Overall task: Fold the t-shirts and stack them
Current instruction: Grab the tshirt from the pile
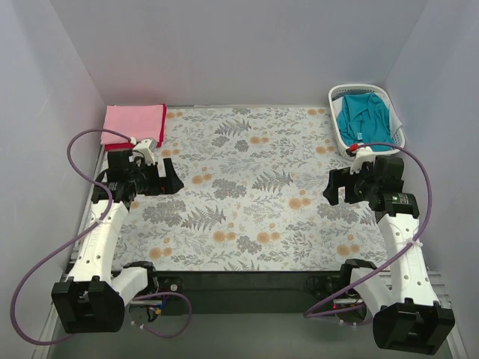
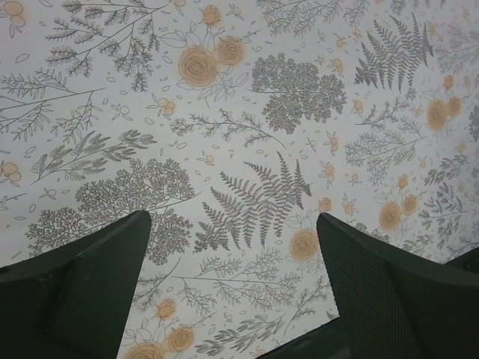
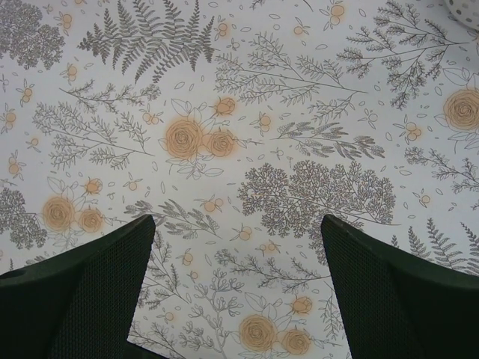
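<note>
A folded light pink t-shirt [image 1: 132, 120] lies at the table's far left corner on top of a folded red t-shirt [image 1: 162, 134], whose edge shows along its right side. A teal-blue t-shirt [image 1: 364, 118] lies crumpled in the white basket [image 1: 336, 97] at the far right. My left gripper [image 1: 174, 182] is open and empty, just in front of the pink shirt; its wrist view [image 2: 233, 224] shows only tablecloth between the fingers. My right gripper [image 1: 330, 190] is open and empty, just in front of the basket; its wrist view [image 3: 238, 228] shows only tablecloth.
The table is covered with a floral-print cloth [image 1: 247, 187]. White walls enclose the table on the left, back and right. The basket's rim shows at the top right corner of the right wrist view [image 3: 465, 11]. Purple cables loop beside each arm.
</note>
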Controlling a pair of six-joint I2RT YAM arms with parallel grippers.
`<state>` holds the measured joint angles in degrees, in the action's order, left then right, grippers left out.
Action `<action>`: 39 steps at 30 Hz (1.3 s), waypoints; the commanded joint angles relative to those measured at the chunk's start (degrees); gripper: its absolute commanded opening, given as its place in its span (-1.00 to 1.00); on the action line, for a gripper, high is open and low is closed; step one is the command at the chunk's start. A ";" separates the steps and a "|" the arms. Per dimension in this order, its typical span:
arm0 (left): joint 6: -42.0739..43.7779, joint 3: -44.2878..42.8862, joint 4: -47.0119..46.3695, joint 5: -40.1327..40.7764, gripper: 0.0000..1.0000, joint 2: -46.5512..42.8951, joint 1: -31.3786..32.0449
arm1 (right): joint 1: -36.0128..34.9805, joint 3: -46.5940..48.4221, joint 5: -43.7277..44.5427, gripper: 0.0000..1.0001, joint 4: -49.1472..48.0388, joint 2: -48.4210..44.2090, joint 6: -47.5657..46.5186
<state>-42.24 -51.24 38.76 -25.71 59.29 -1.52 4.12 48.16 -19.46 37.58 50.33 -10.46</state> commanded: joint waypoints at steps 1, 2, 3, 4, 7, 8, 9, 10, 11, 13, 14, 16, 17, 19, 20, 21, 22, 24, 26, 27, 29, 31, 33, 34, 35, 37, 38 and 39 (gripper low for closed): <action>-3.79 -1.23 -0.53 3.20 0.86 0.30 -0.24 | 0.19 0.88 -1.28 0.97 0.03 0.82 -0.44; -4.69 -1.40 -0.62 5.74 0.87 0.56 -0.24 | 0.27 1.14 -1.19 0.97 0.21 1.78 -0.35; -5.39 -2.19 -0.53 6.89 0.87 1.09 -0.15 | 0.27 1.49 -1.28 0.97 0.47 2.23 -0.44; -5.92 -2.54 -0.36 8.04 0.88 2.14 -0.24 | 0.27 2.02 -1.45 0.97 0.91 2.67 -0.35; -6.46 -5.17 1.92 11.29 0.95 6.61 -0.24 | 0.27 5.70 -1.19 0.97 1.79 4.95 -0.96; -6.02 -5.97 2.63 12.08 0.94 8.02 -0.24 | 0.27 7.11 -1.02 0.96 1.97 7.05 -1.58; -5.58 -6.76 4.37 12.44 0.91 9.43 -0.24 | 0.27 11.30 -0.67 0.97 2.23 8.55 -2.37; -5.05 -9.20 5.35 11.92 0.86 12.75 -0.24 | 0.27 13.60 0.64 0.97 2.58 10.21 -2.90; -4.52 -10.36 6.31 11.05 0.81 14.26 -0.15 | 0.36 16.67 1.26 0.97 2.67 14.15 -3.77; -4.08 -14.12 8.87 9.55 0.79 17.25 -0.15 | 1.32 25.63 1.45 0.97 3.11 18.91 -4.83; -3.82 -15.36 9.66 8.59 0.79 19.09 -0.15 | 2.03 29.06 1.27 0.97 3.55 24.33 -5.18; -1.98 -16.78 10.02 3.77 0.82 19.55 -0.24 | 4.30 40.39 0.40 0.97 4.95 30.41 -5.80; -1.19 -16.96 9.67 1.92 0.88 17.90 -0.33 | 4.84 44.17 0.48 0.97 5.39 36.10 -5.80; -0.91 -15.91 6.43 0.67 0.93 15.00 -0.33 | 6.07 54.43 0.74 0.97 5.92 41.58 -5.80; -1.26 -14.77 4.93 1.01 0.94 13.41 -0.33 | 6.34 57.71 1.18 0.97 5.92 46.48 -5.89; -1.44 -14.41 2.74 0.84 0.95 10.88 -0.24 | 6.43 60.44 1.79 0.97 5.92 49.05 -5.89; -1.36 -14.24 2.03 0.49 0.95 9.98 -0.24 | 6.77 65.52 3.02 0.97 5.92 51.60 -5.98; -1.27 -14.84 1.58 0.23 0.96 9.18 -0.33 | 6.95 69.42 4.08 0.97 5.75 58.46 -6.15; -1.18 -15.64 2.19 0.66 0.96 9.62 -0.33 | 7.39 74.76 5.48 0.97 5.31 64.94 -6.24; -1.18 -16.34 2.98 0.93 0.96 9.97 -0.33 | 7.48 76.62 5.92 0.97 5.31 67.07 -6.33; -0.83 -16.87 3.68 1.37 0.96 11.02 -0.33 | 7.92 80.49 7.42 0.97 4.87 72.34 -6.24; -0.39 -17.13 4.04 1.72 0.97 11.29 -0.33 | 8.27 81.30 8.99 0.97 3.39 74.82 -6.33; -0.04 -17.14 3.87 2.16 0.97 11.29 -0.24 | 8.62 80.69 9.44 0.97 2.15 77.11 -6.59; 0.14 -17.05 3.86 2.51 0.97 11.29 -0.24 | 8.89 80.16 9.62 0.97 1.01 77.64 -6.59; 0.31 -16.96 3.86 2.25 0.96 11.12 -0.24 | 9.06 79.55 9.97 0.96 0.39 78.43 -6.68; 0.84 -16.52 3.51 0.94 0.96 10.76 -0.33 | 9.24 77.09 10.84 0.97 -1.27 78.96 -7.47; 0.76 -16.35 3.08 0.32 0.97 10.50 -0.33 | 9.59 75.26 11.29 0.97 -2.33 79.22 -7.73; 0.75 -16.34 2.99 0.31 0.97 10.41 -0.33 | 9.59 74.37 11.29 0.97 -2.34 79.23 -7.73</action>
<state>-42.61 -66.94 42.00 -23.68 71.31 -1.67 12.91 124.22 -9.87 39.79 131.26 -16.97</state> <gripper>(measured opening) 0.982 0.984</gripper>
